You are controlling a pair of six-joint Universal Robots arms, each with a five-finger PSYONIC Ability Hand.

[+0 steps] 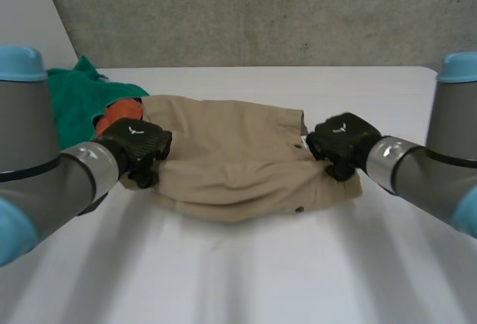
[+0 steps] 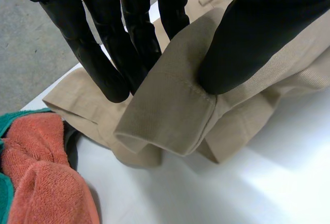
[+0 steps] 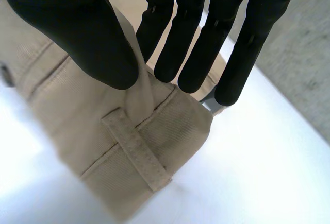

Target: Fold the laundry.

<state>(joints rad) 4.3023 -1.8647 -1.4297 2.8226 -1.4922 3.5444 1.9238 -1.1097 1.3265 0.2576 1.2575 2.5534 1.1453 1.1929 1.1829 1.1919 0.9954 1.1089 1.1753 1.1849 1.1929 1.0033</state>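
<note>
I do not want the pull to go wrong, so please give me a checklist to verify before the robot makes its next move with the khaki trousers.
1. The left robot hand pinches the hem of the khaki trousers between thumb and fingers: ok.
2. The right robot hand pinches the waistband beside the belt loop: ok.
3. Cloth smooth between the hands: not ok, it is wrinkled.
4. The orange towel clear of the hem: cannot tell, it lies close beside it.
5. Bare white table in front of the trousers: ok.
</note>
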